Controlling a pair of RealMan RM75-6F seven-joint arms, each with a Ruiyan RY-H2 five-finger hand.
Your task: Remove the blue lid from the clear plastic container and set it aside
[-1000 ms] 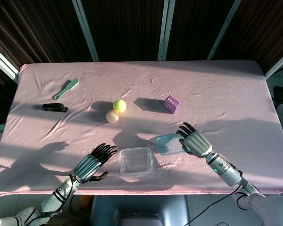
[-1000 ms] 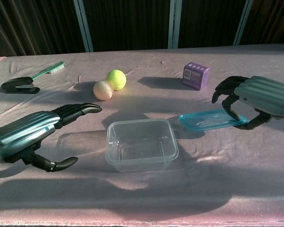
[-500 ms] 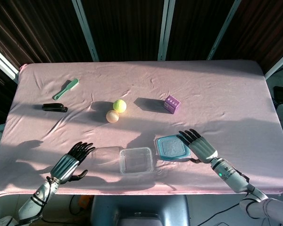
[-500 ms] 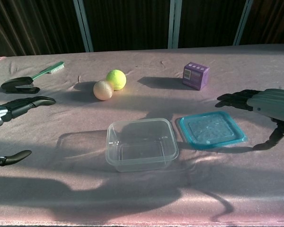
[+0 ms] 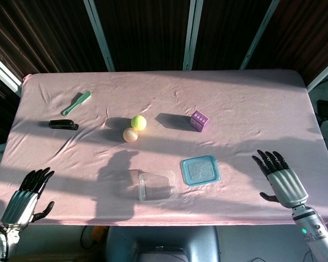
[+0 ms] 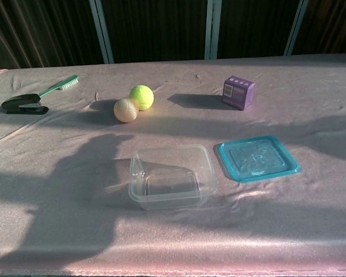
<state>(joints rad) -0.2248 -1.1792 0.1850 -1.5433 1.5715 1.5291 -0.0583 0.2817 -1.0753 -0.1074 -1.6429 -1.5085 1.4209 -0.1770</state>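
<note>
Lid (image 6: pixel 256 158) lies flat on the pink cloth (image 5: pixel 246 103), just right of the uncovered container (image 6: pixel 170 176), not touching it. Left hand (image 5: pixel 26 196) and right hand (image 5: pixel 281 178) sit at the table's near corners, fingers spread, holding nothing, both well apart from lid and container.

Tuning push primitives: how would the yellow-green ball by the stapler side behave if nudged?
The yellow-green ball is round and fuzzy like a tennis ball, so it would likely roll freely. It touches the peach ball, so a nudge would probably move both. Wrinkles in the pink tablecloth may slow it.
</note>
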